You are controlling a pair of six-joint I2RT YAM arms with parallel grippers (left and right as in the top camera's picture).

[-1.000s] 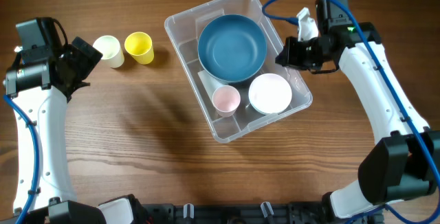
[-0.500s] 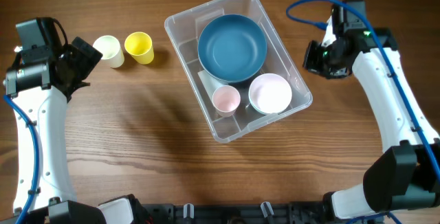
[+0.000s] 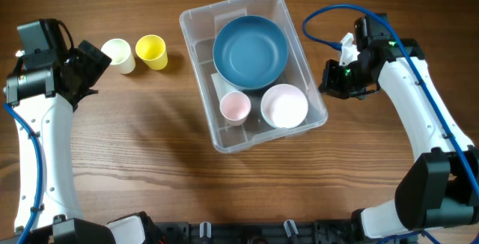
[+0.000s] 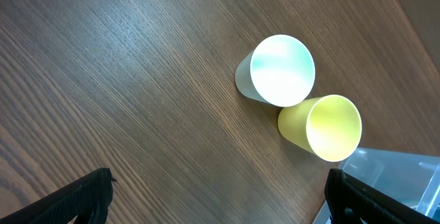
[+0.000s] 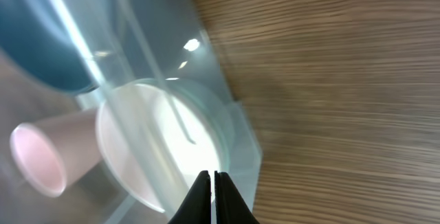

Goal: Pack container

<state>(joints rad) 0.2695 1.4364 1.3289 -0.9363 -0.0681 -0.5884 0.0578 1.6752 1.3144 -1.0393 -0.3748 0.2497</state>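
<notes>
On the wooden table (image 3: pixel 150 162), the light, slick container (image 3: pixel 202 79) is probably best gripped by its rim, near the closed, empty right gripper (image 3: pixel 325 87); the left gripper (image 3: pixel 96 58) gapes empty.

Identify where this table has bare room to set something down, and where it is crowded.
Free: table wood left of the container, between the white cup, yellow cup and the near edge; also between container and near edge. Crowded: inside the container: blue bowl, pink cup, white bowl.
</notes>
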